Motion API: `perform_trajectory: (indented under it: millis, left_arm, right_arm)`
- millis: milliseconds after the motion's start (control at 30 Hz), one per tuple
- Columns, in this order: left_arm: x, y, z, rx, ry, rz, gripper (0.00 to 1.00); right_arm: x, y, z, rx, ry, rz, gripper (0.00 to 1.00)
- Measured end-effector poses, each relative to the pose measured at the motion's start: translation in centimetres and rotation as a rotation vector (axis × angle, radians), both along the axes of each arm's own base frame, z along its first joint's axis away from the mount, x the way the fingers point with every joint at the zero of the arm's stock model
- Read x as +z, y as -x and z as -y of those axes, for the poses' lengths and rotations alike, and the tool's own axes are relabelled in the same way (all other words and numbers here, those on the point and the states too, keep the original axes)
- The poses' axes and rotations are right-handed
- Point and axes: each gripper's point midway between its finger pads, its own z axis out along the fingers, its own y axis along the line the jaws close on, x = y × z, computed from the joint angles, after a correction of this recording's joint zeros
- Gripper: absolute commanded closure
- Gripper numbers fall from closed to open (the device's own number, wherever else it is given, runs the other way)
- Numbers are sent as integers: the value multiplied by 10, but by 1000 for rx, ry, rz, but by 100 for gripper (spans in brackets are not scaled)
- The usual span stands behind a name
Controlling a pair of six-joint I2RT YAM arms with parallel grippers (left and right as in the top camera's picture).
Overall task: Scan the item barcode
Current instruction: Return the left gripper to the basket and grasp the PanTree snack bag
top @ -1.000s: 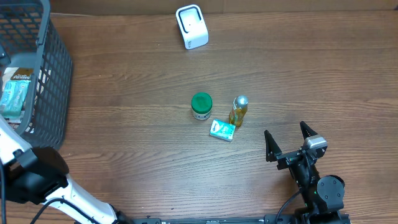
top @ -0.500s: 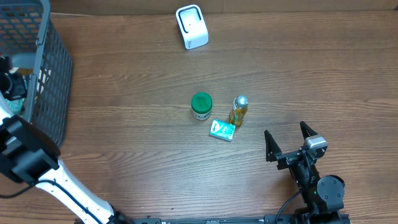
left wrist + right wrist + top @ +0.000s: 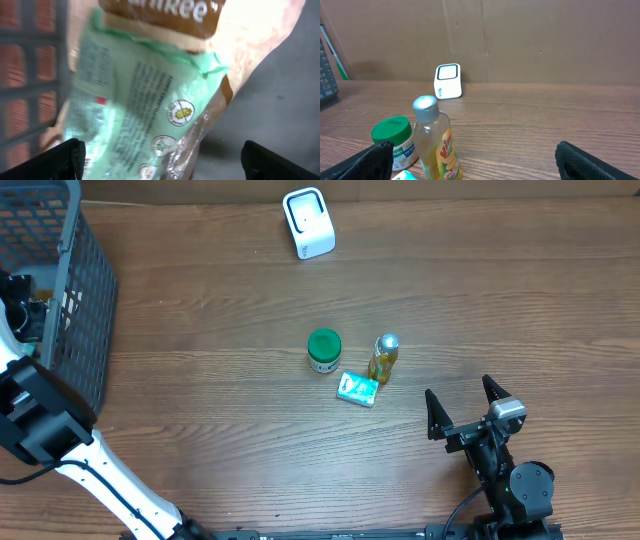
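Left fingers spread as wide as they go, tips at the bottom corners of the left wrist view, nothing between them. They hover close over a mint-green packet with a brown band and white lettering; cannot tell if they touch it. The packet lies inside the grey mesh basket, with a clear crinkled wrapper beside it and the basket's barred wall just to its left. Other contents are blurred or hidden. The basket sits at the far-left corner of the bench. Left arm rises from the near-left corner, bends at a black joint and reaches over the basket rim, wrist turned down into it. Right fingers also fully apart and empty, raised near the near-right edge, aimed toward the far edge. Ahead of them, mid-bench, is a tight cluster: bottle with silver cap and yellow liquid, upright; green-lidded jar just left of it; small teal packet flat, just in front of both. White scanner stands at the far edge, well apart from the cluster. Bare wood runs between cluster and scanner, between cluster and basket, and across the right half of the bench.
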Motion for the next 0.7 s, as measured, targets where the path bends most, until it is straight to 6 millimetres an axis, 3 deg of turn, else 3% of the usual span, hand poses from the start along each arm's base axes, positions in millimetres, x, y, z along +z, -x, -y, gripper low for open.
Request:
perform_trajectory:
  millis: [267,433,533,700]
  left_arm:
    - [21,-13,-10,-6,-56,53,1]
    - [23,-15,-14,-2,-72,61,0]
    - [17,-16,-15,-7,-69,54,1]
    - [-17,-14,-14,-28,-38,-3,0]
  right_arm:
    - [0,0,0,0,0,0,0]
    - [0,0,0,0,0,0,0]
    - [0,0,0,0,0,0,0]
    - [0,0,0,0,0,0,0]
